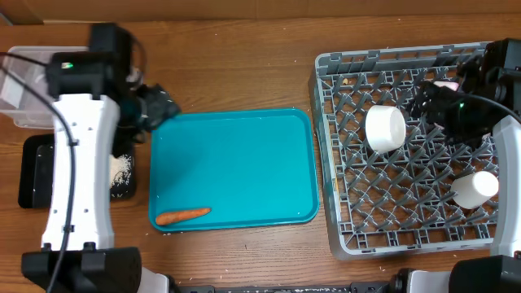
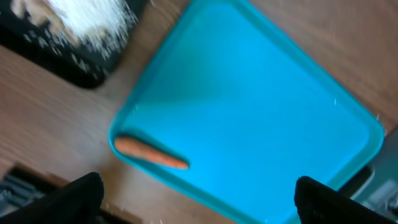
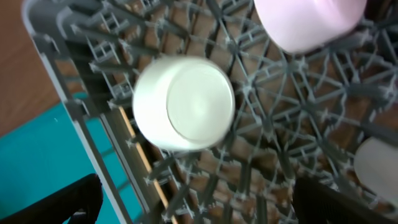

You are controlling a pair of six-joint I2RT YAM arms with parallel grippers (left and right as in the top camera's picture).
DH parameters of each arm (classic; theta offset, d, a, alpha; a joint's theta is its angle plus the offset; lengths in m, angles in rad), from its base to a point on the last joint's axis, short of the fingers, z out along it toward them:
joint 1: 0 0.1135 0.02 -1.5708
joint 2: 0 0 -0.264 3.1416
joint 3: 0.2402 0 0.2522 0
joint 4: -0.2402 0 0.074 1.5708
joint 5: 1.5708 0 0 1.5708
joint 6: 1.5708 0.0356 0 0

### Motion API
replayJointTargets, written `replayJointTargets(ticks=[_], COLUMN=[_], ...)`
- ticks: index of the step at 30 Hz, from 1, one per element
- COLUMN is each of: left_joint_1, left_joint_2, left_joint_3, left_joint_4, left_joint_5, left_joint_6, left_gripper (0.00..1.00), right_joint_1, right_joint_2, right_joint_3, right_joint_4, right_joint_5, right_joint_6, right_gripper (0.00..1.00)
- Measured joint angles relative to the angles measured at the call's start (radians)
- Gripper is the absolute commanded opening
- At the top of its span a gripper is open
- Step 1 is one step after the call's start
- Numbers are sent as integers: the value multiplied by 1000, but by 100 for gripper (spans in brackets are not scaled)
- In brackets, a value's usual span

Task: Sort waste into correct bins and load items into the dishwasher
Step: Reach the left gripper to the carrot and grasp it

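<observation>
1. Left gripper [image 2: 198,200] has its fingers wide apart and holds nothing. Right gripper [image 3: 196,202] is the same.
2. White cup [image 1: 384,129], second white cup [image 1: 475,188] and pink cup [image 3: 311,22] sit in the rack [image 1: 326,163].
3. One carrot [image 1: 182,216] lies on the blue tray [image 1: 236,138]. I think it needs a bin.

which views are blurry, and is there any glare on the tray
Overhead: mostly sharp, with the teal tray evenly lit and no strong glare. Left wrist: blurred throughout, with the carrot and the white grains soft-edged. Right wrist: blurred too, with the white cup and the rack bars smeared.
</observation>
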State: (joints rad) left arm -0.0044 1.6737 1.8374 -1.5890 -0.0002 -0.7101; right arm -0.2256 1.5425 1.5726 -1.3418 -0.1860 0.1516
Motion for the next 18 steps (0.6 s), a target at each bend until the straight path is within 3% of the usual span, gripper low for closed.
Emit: replayJointTargets(ticks=[11,18], left_joint_1=[-299,-330], left_joint_2=[0,0], left_joint_3=[-82,-283], left_joint_4=[-68,-6], left_joint_5=[-35,-40], left_joint_6=[-321,-525], left_gripper=[100,100], right_joint_1=[0,0], right_joint_2=[0,0], right_joint_3=[0,0], right_joint_4=[-55,-57], right_joint_5=[18,18], right_joint_6=[2,4], right_gripper=[100,100])
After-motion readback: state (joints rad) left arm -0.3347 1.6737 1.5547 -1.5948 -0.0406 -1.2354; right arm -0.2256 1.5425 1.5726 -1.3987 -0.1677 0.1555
